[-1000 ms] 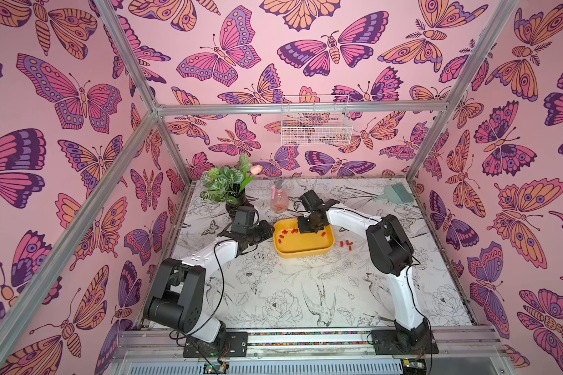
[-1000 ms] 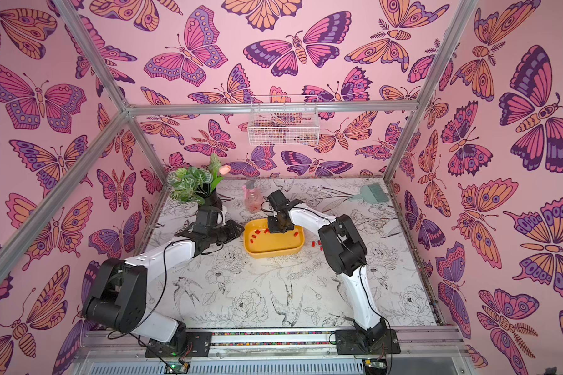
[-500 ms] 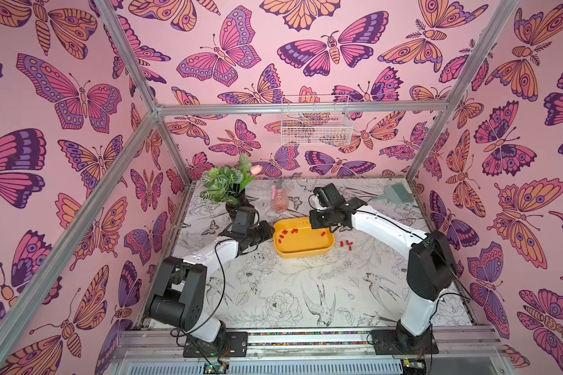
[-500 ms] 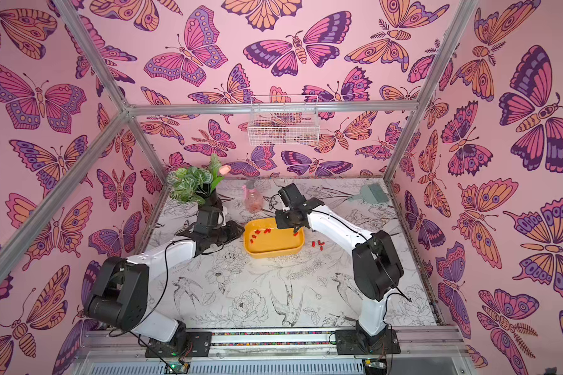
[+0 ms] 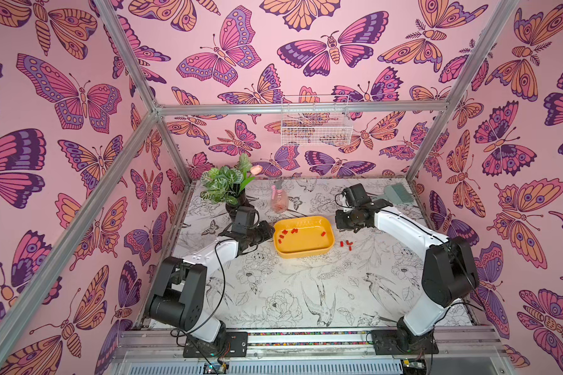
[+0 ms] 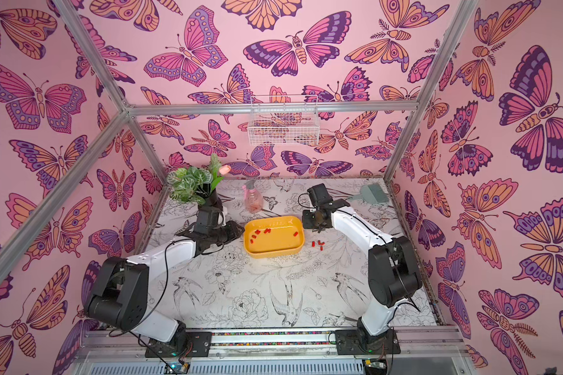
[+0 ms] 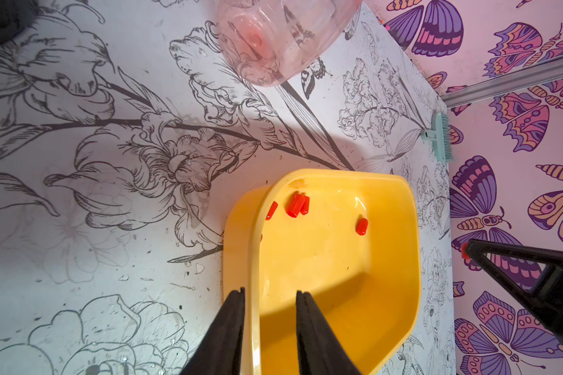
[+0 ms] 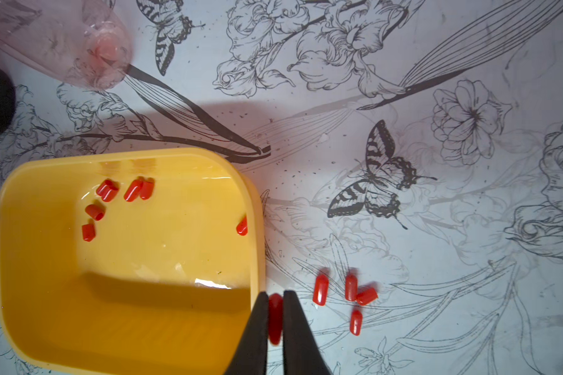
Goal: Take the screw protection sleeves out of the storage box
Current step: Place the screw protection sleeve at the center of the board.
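Just outside the box (image 8: pixel 127 155) rim, over the bench (image 8: pixel 468 308), the right gripper (image 8: pixel 275 293) pinches one sleeve (image 8: pixel 275 319) lengthwise, four loose sleeves (image 8: pixel 351 287) lying near, away from the box.

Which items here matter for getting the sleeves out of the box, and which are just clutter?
Job in hand:
- screw protection sleeves, some in the box, some on the table beside it
- yellow storage box
- left claw, on the box rim
- right claw, pinching one sleeve

Lying about:
- potted plant
- pink spray bottle
- green brush
- wire basket
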Robot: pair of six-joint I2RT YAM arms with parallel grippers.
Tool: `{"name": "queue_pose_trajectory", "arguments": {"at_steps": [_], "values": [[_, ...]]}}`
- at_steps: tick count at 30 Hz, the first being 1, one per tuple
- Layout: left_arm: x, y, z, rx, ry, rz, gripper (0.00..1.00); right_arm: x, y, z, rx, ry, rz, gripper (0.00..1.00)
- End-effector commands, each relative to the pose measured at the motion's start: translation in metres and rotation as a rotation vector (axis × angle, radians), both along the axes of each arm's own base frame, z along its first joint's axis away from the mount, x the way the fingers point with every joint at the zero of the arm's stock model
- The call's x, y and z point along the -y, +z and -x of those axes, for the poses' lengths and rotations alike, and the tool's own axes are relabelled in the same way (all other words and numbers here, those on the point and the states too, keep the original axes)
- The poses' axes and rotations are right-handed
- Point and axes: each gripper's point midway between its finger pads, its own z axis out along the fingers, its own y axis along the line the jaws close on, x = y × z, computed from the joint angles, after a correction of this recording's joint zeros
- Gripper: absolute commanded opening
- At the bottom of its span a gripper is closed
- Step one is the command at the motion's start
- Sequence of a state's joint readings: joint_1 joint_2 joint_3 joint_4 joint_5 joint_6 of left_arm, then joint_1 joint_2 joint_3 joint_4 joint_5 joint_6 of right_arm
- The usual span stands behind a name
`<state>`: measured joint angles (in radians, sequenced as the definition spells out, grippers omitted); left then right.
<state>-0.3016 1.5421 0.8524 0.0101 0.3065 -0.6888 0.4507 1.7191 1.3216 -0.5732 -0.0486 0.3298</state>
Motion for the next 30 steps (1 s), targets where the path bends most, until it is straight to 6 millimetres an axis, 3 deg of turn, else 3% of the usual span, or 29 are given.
{"name": "queue_pose_trajectory", "arguments": {"at_steps": [1, 19, 30], "values": [[0.002, -0.001, -0.003, 0.004, -0.007, 0.007, 0.32, 0.017, -0.020, 0.008, -0.069, 0.008, 0.069, 0.15], [0.002, -0.002, -0.004, 0.001, -0.006, 0.004, 0.32, 0.060, -0.066, 0.009, -0.183, -0.046, 0.115, 0.15], [0.002, -0.003, -0.004, -0.001, -0.007, 0.004, 0.32, 0.062, -0.083, 0.008, -0.222, -0.047, 0.120, 0.15]]}}
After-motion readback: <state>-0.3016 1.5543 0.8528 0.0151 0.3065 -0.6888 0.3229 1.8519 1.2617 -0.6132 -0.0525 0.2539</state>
